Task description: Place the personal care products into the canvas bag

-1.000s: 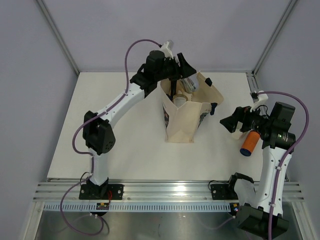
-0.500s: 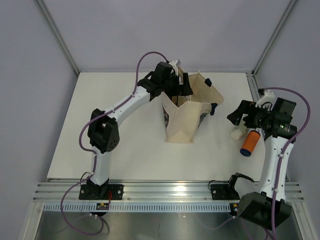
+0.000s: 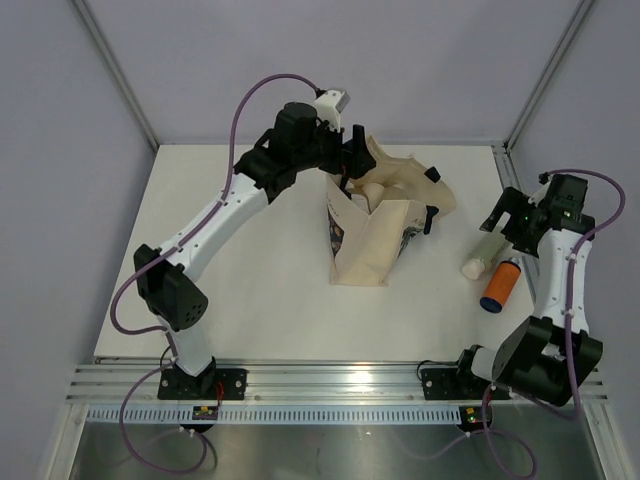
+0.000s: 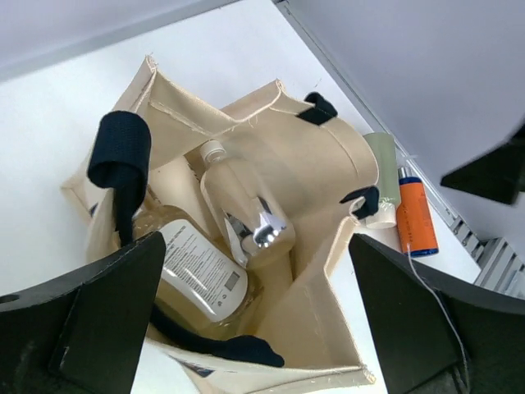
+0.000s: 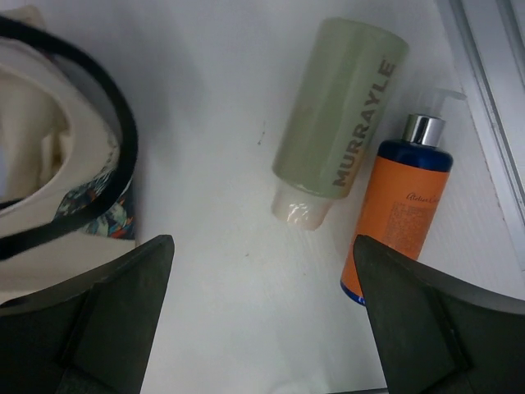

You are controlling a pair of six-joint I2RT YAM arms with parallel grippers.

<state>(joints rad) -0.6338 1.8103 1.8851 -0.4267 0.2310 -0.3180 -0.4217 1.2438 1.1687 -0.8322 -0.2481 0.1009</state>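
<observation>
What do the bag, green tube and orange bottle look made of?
Canvas bag: woven beige cloth, matte, creased, fraying edges. Green tube: probably matte plastic, dull surface with printed lettering. Orange bottle: likely smooth plastic; pump collar shiny, metal or metallised.

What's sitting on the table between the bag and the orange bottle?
A pale green tube lies there, close beside the orange bottle and apart from the bag. The top and right wrist views show it.

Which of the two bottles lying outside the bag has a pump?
The orange bottle: a silver collar and clear pump top it, while the pale green tube beside it has a plain cream cap.
</observation>
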